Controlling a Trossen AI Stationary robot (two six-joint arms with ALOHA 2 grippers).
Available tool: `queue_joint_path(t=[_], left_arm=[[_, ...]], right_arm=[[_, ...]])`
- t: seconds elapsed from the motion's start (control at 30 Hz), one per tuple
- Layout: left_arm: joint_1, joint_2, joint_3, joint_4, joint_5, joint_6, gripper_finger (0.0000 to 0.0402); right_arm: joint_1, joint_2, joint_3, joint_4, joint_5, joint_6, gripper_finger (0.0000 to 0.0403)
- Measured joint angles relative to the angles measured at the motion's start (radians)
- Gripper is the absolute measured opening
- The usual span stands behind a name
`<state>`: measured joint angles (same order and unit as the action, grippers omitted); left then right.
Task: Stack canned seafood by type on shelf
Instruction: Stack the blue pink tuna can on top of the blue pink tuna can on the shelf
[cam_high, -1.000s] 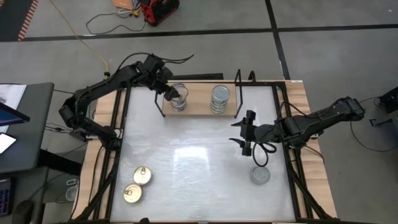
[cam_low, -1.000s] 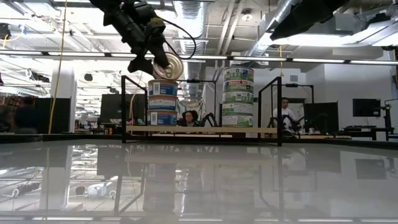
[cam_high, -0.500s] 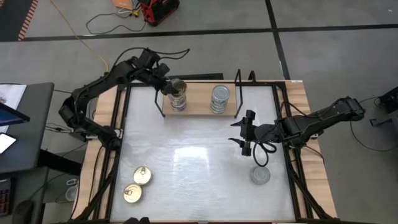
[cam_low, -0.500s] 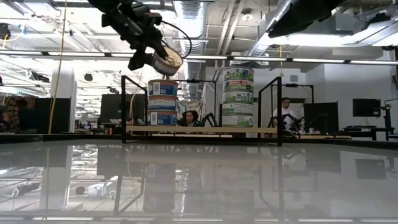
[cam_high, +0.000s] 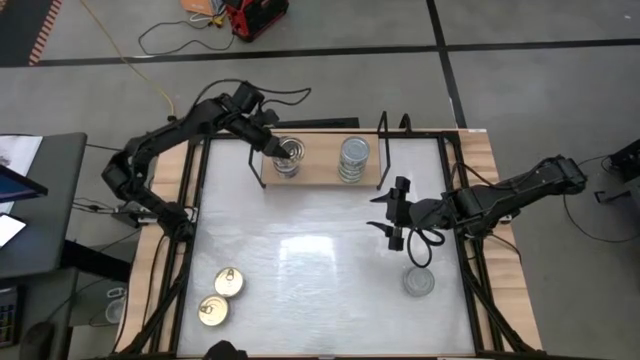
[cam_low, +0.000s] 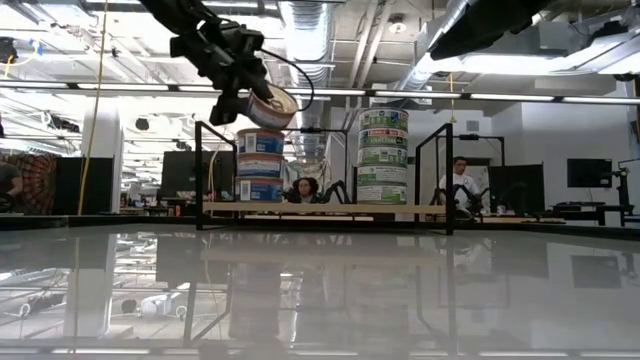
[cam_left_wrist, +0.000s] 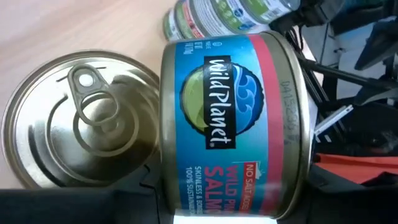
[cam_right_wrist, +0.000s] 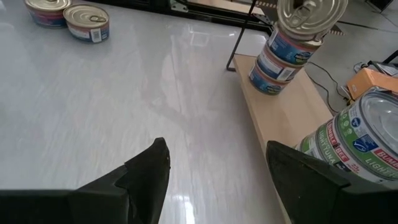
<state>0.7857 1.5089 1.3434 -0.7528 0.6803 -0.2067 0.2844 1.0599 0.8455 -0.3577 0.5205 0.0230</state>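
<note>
My left gripper is shut on a blue-and-red labelled can. It holds the can just above the left stack of three like cans on the shelf. The stack's top can shows its gold pull-tab lid beside the held can. A taller stack of green-labelled cans stands on the shelf's right half. My right gripper hangs open over the table's right side, apart from a silver-lidded can. My left gripper has the can between its two fingers, which stand at the can's two flat ends near one edge; the can hides the contact itself. The fingers slant down from the table's far left. The can is lifted clear and tilted, lid toward the near edge.
Two gold-lidded cans lie on the table's near left. The shelf's black wire uprights stand at its ends. Bare white tabletop lies between the shelf and the near cans.
My left gripper has rolled at the wrist while staying over the left stack. The held can, which showed its gold lid toward the near edge, has tipped closer to level.
</note>
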Motion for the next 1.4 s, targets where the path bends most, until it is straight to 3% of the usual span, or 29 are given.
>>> queue_joint_path(t=[0.4, 0.73, 0.9, 1.4], left_arm=[[0.004, -0.001, 0.005, 0.024, 0.025, 0.007, 0.018], [0.031, -0.003, 0.077, -0.01, -0.006, 0.002, 0.018], [0.057, -0.003, 0.073, -0.082, -0.053, 0.039, 0.018], [0.02, -0.003, 0.064, -0.072, -0.104, 0.039, 0.018]], right_arm=[[0.0, 0.0, 0.0, -0.001, 0.0, 0.001, 0.0292], [0.0, 0.0, 0.0, -0.001, 0.0, 0.002, 0.0292], [0.001, 0.0, 0.0, -0.002, 0.0, 0.002, 0.0292], [0.001, 0.0, 0.0, 0.0, 0.0, 0.003, 0.0292]])
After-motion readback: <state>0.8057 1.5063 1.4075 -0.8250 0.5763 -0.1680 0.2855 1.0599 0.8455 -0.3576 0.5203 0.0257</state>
